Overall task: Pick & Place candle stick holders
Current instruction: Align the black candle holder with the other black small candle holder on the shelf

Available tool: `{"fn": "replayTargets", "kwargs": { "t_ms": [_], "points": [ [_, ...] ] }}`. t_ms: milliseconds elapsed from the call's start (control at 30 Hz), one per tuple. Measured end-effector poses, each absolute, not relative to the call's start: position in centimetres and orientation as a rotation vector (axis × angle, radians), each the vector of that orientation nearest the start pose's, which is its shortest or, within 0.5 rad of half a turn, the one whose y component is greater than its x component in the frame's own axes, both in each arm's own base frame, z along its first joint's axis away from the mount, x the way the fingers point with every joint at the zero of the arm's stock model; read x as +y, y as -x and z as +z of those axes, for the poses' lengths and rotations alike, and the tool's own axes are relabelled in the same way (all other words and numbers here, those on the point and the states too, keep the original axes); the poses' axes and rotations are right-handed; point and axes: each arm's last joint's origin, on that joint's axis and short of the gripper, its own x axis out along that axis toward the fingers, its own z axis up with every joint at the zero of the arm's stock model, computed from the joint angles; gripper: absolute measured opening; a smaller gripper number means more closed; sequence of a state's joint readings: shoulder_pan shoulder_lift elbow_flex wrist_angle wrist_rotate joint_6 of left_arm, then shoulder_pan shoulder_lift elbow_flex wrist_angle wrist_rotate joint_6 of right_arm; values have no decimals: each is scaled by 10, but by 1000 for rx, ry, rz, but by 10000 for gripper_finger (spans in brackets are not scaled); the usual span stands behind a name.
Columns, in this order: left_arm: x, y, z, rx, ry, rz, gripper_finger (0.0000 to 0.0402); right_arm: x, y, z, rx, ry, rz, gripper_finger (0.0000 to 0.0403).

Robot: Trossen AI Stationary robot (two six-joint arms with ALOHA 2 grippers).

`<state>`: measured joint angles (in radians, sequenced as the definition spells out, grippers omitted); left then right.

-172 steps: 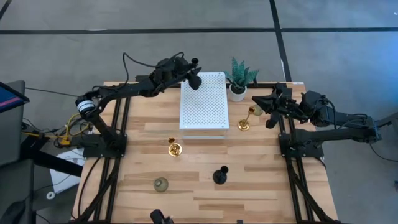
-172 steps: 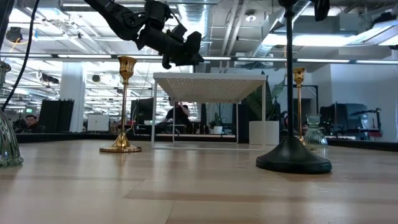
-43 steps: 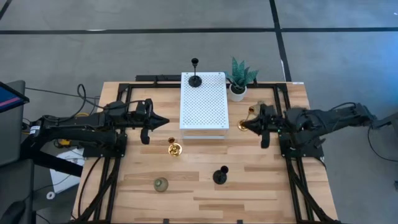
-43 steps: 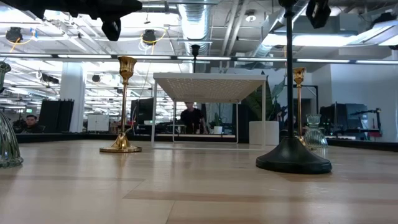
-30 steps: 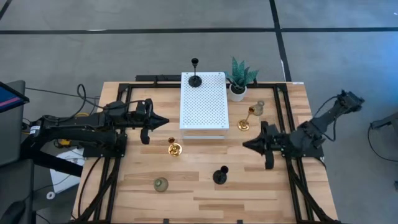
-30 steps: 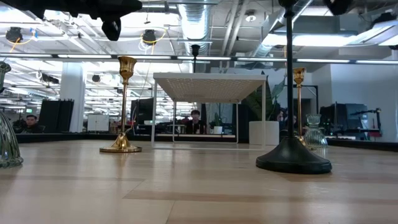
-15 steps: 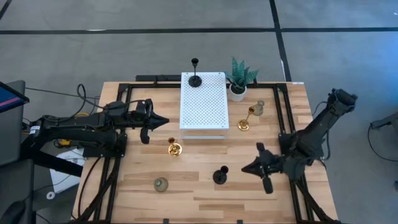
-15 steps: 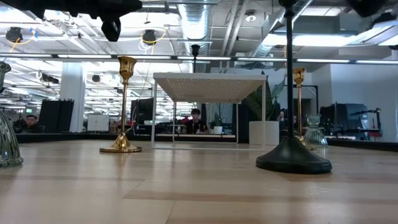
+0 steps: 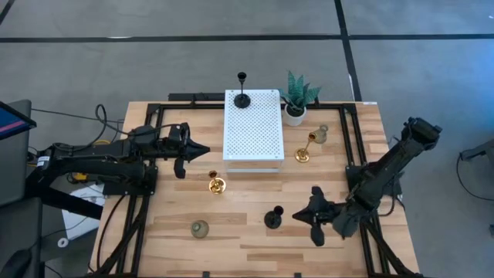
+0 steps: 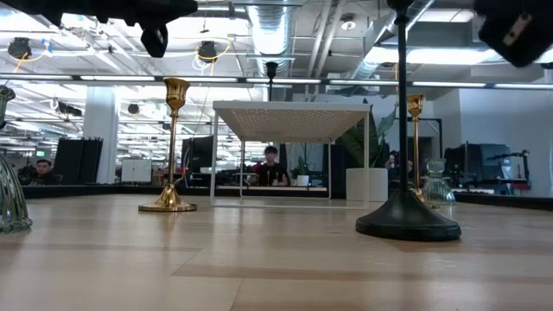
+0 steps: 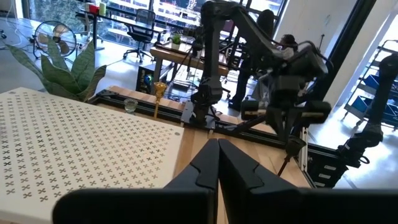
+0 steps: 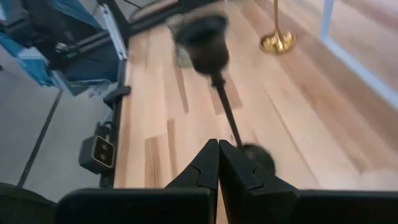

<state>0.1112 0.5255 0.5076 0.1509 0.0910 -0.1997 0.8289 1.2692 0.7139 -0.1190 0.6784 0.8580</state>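
A slim black candle stick holder (image 9: pixel 273 218) stands on its round base near the table's front. My right gripper (image 9: pixel 296 217) is shut just to its right, pointing at it with a small gap; its own wrist view shows the holder (image 12: pixel 214 62) just past the fingertips (image 12: pixel 217 146). A second black holder (image 9: pixel 242 98) stands on the white perforated stand (image 9: pixel 253 131). Two gold holders (image 9: pixel 217 184) (image 9: pixel 304 153) and two pale-green glass ones (image 9: pixel 200 228) (image 9: pixel 322 134) stand on the table. My left gripper (image 9: pixel 204 149) waits shut, left of the stand.
A small potted plant (image 9: pixel 296 99) stands at the stand's far right corner. Black frame rails (image 9: pixel 147 201) run along the table's left and right sides. Bare wood lies between the front black holder and the near edge (image 9: pixel 255 266).
My right gripper has swung down and toward the table's near edge and left, from beside the right-hand gold holder to just right of the front black holder, tipping lower as it went. It stays shut. No holder has moved.
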Motion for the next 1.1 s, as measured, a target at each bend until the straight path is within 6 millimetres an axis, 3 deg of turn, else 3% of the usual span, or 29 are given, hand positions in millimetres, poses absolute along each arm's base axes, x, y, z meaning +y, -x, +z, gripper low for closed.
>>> {"fn": "replayTargets", "kwargs": {
  "t_ms": [300, 533, 667, 933, 1100],
  "points": [
    [12, -133, 304, -134, 186, 7, 7, 184, -196, 183, 597, -361, -158, 0],
    [12, -133, 304, -134, 186, 7, 7, 181, -217, 171, 559, -380, -192, 12],
    [12, -133, 305, -135, 185, 6, 8, 175, -228, 168, 549, -352, -189, 56],
    [12, -133, 305, -135, 185, 6, 8, 167, -240, 172, 567, -432, -128, 184],
    [12, -133, 305, -135, 185, 6, 8, 164, -247, 176, 528, -467, -108, 219]
  ]
}}
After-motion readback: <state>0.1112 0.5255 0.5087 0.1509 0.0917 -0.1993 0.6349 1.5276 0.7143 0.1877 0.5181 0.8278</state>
